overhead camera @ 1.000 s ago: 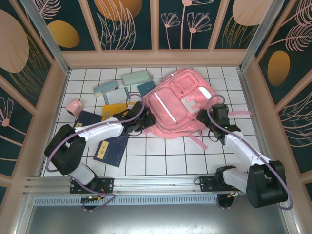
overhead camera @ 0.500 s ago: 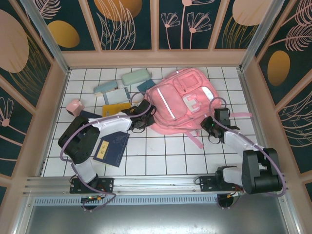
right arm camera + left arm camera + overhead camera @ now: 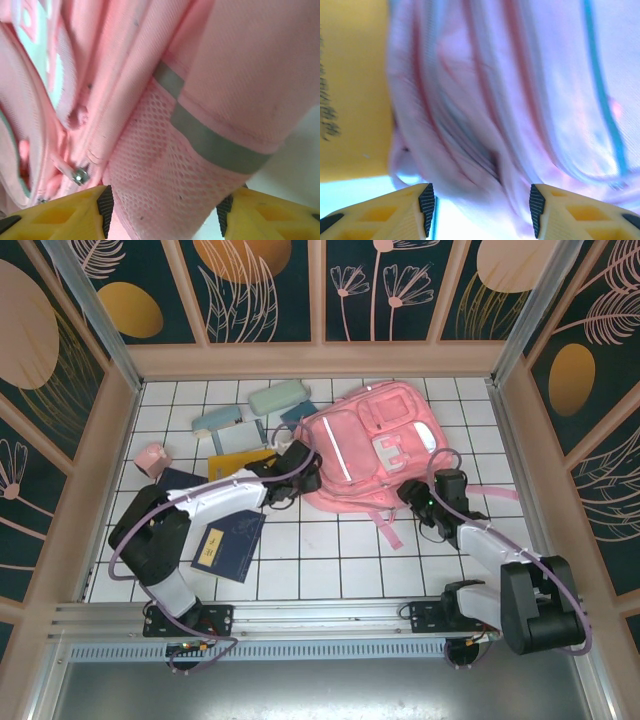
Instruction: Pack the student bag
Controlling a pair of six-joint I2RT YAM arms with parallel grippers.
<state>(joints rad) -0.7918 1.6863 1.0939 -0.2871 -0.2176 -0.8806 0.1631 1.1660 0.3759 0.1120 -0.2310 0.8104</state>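
From above, the large pink fabric backpack (image 3: 370, 445) lies far-centre on the white tiled counter (image 3: 330, 565), with the left fingers (image 3: 298, 472) at its left edge, the right fingers (image 3: 414, 496) at its near-right corner and bare tiles nearer.

Left wrist: the fingers (image 3: 426, 207) stand parted around blurred pink fabric, beside a yellow book (image 3: 350, 100) whose print is illegible.

Right wrist: the fingers (image 3: 105, 207) straddle the mesh side pocket (image 3: 165, 170); whether they pinch it cannot be told.

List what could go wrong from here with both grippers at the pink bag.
1. The right gripper straddles the mesh side pocket of the student bag; thin mesh could snag or slip.
2. The left gripper sits at bunched fabric beside the yellow book; a pull may drag the book too.
3. A loose strap lies near the right arm and might catch.
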